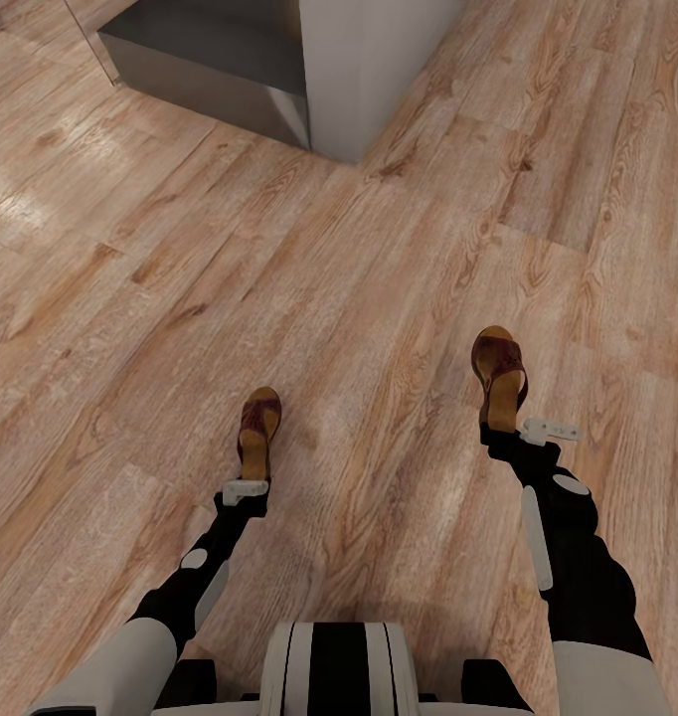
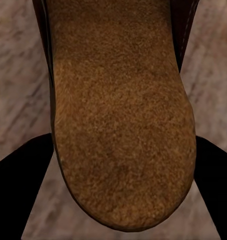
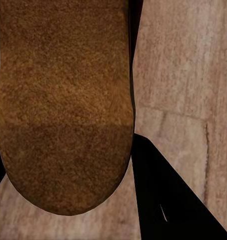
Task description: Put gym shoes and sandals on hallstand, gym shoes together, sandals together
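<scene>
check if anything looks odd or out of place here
Nothing is spilled or damaged. The only unusual thing: each end effector, left and right, holds a sandal, left sandal and right sandal, above the corridor floor.

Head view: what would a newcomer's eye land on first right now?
Two brown sandals, one in each gripper: the left gripper holds the left sandal and the right gripper holds the right sandal above the wood-plank floor. A grey-white unit's corner stands ahead.
</scene>
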Motion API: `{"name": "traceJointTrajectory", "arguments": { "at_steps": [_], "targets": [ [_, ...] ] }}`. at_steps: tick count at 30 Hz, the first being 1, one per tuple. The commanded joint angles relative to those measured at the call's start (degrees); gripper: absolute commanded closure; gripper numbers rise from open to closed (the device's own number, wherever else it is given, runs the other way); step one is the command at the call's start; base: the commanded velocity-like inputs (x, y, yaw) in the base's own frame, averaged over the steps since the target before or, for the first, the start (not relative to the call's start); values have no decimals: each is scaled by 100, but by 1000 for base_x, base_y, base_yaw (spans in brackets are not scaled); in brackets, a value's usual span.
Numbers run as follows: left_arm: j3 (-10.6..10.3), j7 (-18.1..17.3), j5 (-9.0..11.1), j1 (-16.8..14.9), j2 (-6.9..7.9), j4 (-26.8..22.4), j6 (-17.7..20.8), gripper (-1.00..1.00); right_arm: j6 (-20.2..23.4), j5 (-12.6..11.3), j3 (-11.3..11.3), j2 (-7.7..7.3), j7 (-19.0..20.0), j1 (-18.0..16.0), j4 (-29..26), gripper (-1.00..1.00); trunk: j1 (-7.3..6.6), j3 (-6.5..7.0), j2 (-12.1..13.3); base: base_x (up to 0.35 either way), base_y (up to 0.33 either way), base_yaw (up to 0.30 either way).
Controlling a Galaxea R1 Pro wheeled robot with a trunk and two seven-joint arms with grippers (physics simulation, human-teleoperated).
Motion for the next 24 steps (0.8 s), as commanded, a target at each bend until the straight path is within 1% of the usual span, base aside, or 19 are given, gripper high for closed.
{"name": "traceJointTrajectory", "arguments": {
  "at_steps": [1,24],
  "targets": [
    [35,-38,11,-3,-1,7,-9,100,34,0,-4,4,-10,-2,-7,100,-1,-3,-1,0,0,0],
    [46,-38,22,-3,5,-5,-2,100,34,0,-2,4,-10,-2,-26,100,-1,-3,-1,0,0,0]
  ]
}}
